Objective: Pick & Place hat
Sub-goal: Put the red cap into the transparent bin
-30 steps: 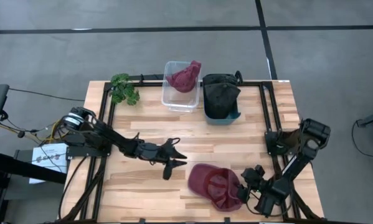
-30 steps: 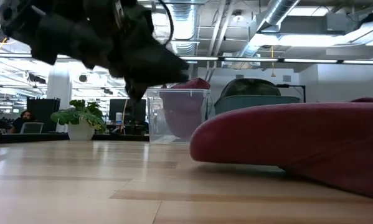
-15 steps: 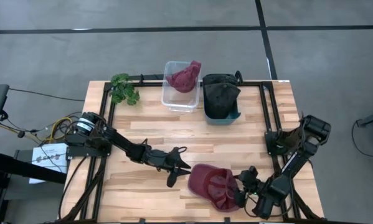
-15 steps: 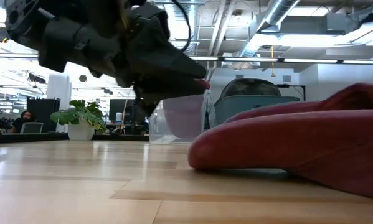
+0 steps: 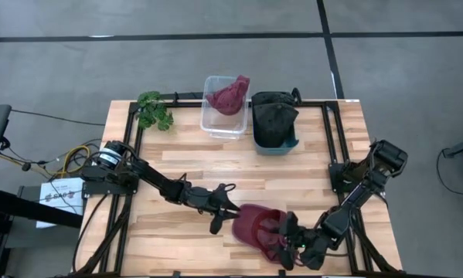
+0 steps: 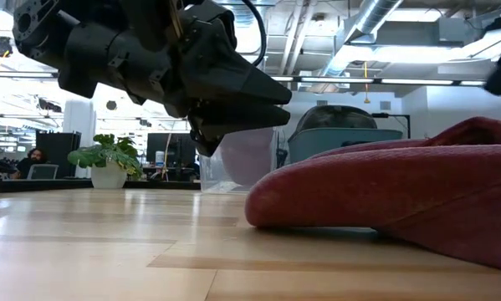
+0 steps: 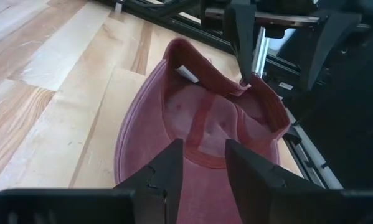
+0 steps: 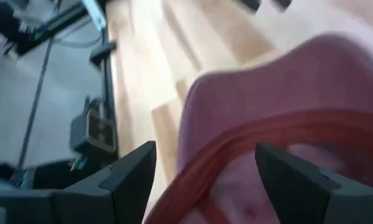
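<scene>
A wooden table [image 5: 185, 158] carries a small green plant [image 5: 154, 110] at its far left corner, well away from both grippers. Along the far edge, well beyond the grippers, stand a clear bin [image 5: 216, 120] holding a maroon cloth item [image 5: 229, 96] and, just beside it, a teal bin [image 5: 276, 145] filled with a dark one [image 5: 273, 116]. Across the room behind, a person [image 6: 34, 157] sits at a desk.
</scene>
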You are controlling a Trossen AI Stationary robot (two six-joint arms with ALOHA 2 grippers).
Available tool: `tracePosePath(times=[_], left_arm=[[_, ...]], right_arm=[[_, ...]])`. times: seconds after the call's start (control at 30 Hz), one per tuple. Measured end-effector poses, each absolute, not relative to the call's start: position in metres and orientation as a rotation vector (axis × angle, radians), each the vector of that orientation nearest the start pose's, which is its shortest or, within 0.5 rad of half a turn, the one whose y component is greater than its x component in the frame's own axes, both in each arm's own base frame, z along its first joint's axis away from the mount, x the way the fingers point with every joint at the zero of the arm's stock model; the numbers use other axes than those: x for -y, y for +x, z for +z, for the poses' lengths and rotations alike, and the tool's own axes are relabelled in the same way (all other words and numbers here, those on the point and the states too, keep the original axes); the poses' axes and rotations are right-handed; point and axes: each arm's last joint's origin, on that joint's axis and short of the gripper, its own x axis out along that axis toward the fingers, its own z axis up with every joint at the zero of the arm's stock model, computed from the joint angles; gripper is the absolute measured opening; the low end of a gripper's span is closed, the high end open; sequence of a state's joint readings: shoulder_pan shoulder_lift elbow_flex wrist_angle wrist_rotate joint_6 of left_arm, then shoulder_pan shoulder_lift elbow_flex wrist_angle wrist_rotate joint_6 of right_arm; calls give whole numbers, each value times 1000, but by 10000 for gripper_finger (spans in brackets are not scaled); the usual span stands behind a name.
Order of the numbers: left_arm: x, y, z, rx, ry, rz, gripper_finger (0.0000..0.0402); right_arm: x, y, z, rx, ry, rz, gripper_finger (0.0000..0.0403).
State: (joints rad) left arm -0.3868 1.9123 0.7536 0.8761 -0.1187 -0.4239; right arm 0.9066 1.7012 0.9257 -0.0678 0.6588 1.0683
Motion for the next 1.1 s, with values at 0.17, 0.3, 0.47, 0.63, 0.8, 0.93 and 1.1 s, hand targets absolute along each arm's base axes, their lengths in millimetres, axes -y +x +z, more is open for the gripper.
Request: tracePosePath(times=[0.17,0.3,0.47,0.63,0.8,0.93,1.1], left_arm=[[133,328,125,-328,-347,-215,117],[135,328,125,-334,-349,-241,117],[135,328,125,-334,-349,-241,117],[135,327,125,-334,-349,-241,117],[135,327,125,-334,-349,-241,117],[135,327,125,-334,-349,-241,117],[135,327,125,-333,-343,-242,117]], right_arm=[[-256,209,169,-734,399,-71,265],[-256,196,168,-812,371,-153,265],[-253,188,162,-870,404,-237,265],[-255,188,159,-905,438,-237,265],[-259,186,160,-899,432,-200,265],[-263,186,161,-857,448,-186,265],[-266,186,163,-835,461,-169,265]])
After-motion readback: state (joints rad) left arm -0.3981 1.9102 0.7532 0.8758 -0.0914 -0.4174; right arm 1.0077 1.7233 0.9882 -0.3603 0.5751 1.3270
